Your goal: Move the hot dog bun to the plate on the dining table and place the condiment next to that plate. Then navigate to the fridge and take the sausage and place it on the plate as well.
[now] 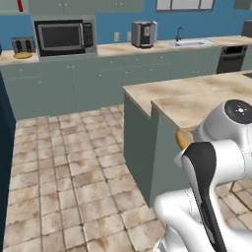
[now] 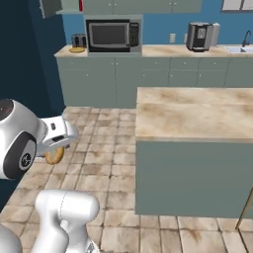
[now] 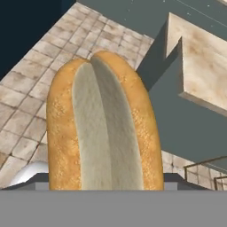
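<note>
The hot dog bun (image 3: 104,128) stands lengthwise in the hand view, its pale split interior facing the camera and its golden crust down both sides, with its lower end between the jaws of the hand (image 3: 104,186). The jaws stand wide and are clamped on the bun; the fingertips themselves are hidden behind it. In the right base view the bun (image 2: 54,155) appears as a small tan shape just below the white wrist, held in the air above the tiled floor (image 2: 99,148), to the left of the dining table (image 2: 192,118) and clearly apart from it. In the left base view a tan end of the bun (image 1: 184,139) shows beside the arm's upper joint, in front of the near edge of the dining table (image 1: 197,98). The visible part of the table's beige marbled worktop carries nothing; its grey-green base drops to the floor. Along the far wall runs a second worktop (image 1: 128,48) bearing a microwave (image 1: 64,37), a toaster (image 1: 22,45) at the far left, a coffee machine (image 1: 144,33) and a sink (image 1: 189,42) with tap at the far right. An oven (image 1: 231,58) is set under that worktop at the far right.
</note>
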